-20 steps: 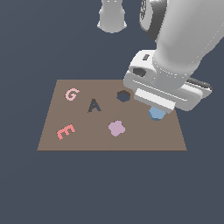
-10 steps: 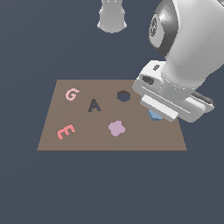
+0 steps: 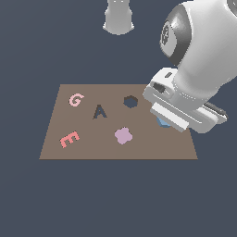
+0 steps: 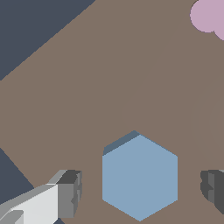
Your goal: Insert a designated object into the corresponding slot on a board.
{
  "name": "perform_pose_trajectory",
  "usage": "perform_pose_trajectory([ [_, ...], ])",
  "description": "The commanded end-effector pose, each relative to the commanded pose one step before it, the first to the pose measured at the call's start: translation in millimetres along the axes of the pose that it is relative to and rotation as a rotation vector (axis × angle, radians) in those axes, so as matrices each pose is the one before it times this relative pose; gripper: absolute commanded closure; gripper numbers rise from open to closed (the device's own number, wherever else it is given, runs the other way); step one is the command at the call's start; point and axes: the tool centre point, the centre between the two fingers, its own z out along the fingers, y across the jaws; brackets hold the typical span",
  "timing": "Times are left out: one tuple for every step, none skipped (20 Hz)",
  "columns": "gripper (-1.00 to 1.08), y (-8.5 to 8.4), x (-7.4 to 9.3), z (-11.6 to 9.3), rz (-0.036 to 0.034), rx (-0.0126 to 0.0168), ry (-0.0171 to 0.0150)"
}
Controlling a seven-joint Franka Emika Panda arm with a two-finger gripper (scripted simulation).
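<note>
The light blue hexagonal block [image 4: 140, 177] lies flat on the brown board [image 4: 109, 83]. In the wrist view it sits between my two dark fingertips [image 4: 70, 194], which stand apart on either side without touching it. My gripper [image 4: 142, 192] is open around it. In the exterior view only a sliver of the block [image 3: 162, 122] shows under my hand, near the board's edge on the exterior view's right. The dark hexagonal slot [image 3: 130, 102] lies on the board [image 3: 92, 148] to the exterior view's left of the block. My gripper's fingers are hidden in the exterior view.
A lilac-pink flower piece [image 3: 123, 135] lies near the board's front; it also shows in the wrist view [image 4: 210, 16]. Pink letters G [image 3: 76, 99] and E [image 3: 69, 139] and a dark A-shaped cutout [image 3: 99, 111] lie on the exterior view's left. A grey robot base [image 3: 118, 17] stands behind.
My arm has come lower over the blue block, which now shows less in the exterior view. The block and the board pieces have not moved.
</note>
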Motion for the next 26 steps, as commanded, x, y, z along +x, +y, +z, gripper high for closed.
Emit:
perform_pose_trajectory([
  [-0.92,-0.14,-0.01,1.43,0.00020,0.00007,0.00010],
  [-0.92,0.04,0.20,2.02,0.00069,0.00004,0.00000],
  [-0.92,-0.04,0.12,2.84,0.00069,0.00004,0.00000],
  [-0.92,-0.11,0.04,3.66,0.00069,0.00004,0.00000],
  [-0.92,0.02,0.18,3.65,0.00098,0.00005,0.00000],
  [-0.92,-0.08,-0.02,2.85,0.00049,0.00003,0.00000],
  [-0.92,0.01,0.06,2.03,0.00049,0.00003,0.00000],
  [-0.92,-0.10,-0.12,1.23,0.00000,0.00000,0.00000],
  [-0.92,-0.03,-0.04,0.41,0.00000,0.00000,0.00000],
  [1.08,0.00,0.00,0.00,0.00000,0.00000,0.00000],
  [1.08,0.00,0.00,0.00,0.00000,0.00000,0.00000],
  [1.08,0.00,0.00,0.00,0.00000,0.00000,0.00000],
  [1.08,0.00,0.00,0.00,0.00000,0.00000,0.00000],
  [1.08,0.00,0.00,0.00,0.00000,0.00000,0.00000],
  [1.08,0.00,0.00,0.00,0.00000,0.00000,0.00000],
  [1.08,0.00,0.00,0.00,0.00000,0.00000,0.00000],
  [1.08,0.00,0.00,0.00,0.00000,0.00000,0.00000],
  [1.08,0.00,0.00,0.00,0.00000,0.00000,0.00000],
  [1.08,0.00,0.00,0.00,0.00000,0.00000,0.00000],
  [1.08,-0.31,0.25,-0.69,0.00021,0.00107,0.00048],
  [1.08,0.01,0.01,-0.64,0.00000,0.00000,0.00000],
  [1.08,0.05,0.07,-1.61,0.00006,-0.00044,-0.00019],
  [1.08,0.06,0.07,-1.61,0.00006,-0.00044,-0.00020],
  [1.08,0.02,0.01,-0.64,0.00000,0.00000,0.00000],
  [1.08,0.20,-0.22,1.96,-0.00004,-0.00055,-0.00041],
  [1.08,0.26,0.12,0.00,0.00098,-0.00001,-0.00001],
])
